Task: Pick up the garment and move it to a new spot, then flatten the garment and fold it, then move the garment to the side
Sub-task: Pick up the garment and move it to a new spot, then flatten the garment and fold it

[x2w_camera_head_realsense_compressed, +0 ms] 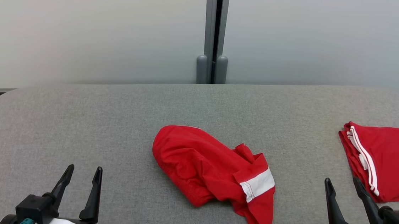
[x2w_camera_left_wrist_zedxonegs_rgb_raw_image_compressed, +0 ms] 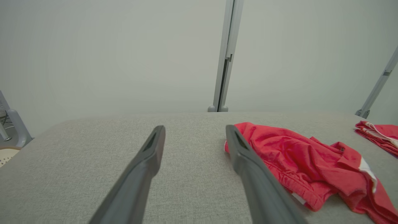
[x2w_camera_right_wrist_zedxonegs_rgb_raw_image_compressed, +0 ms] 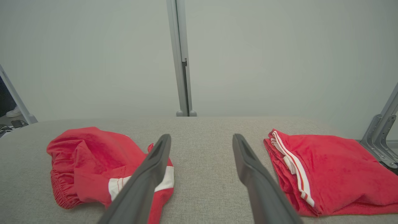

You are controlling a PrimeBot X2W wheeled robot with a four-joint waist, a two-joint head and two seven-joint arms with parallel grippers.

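Note:
A crumpled red garment with a white band lies in a heap at the middle of the grey padded table; it also shows at the right of the left wrist view as the garment and at the left of the right wrist view as the garment. My left gripper stands open at the lower left, well clear of it, with nothing between its fingers. My right gripper is open at the lower right, empty, between the heap and a folded pile.
A second red garment with white stripes lies folded flat at the table's right edge, also seen as the folded garment. A pale wall with a grey post stands behind the table's far edge. Bare cloth spreads left of the heap.

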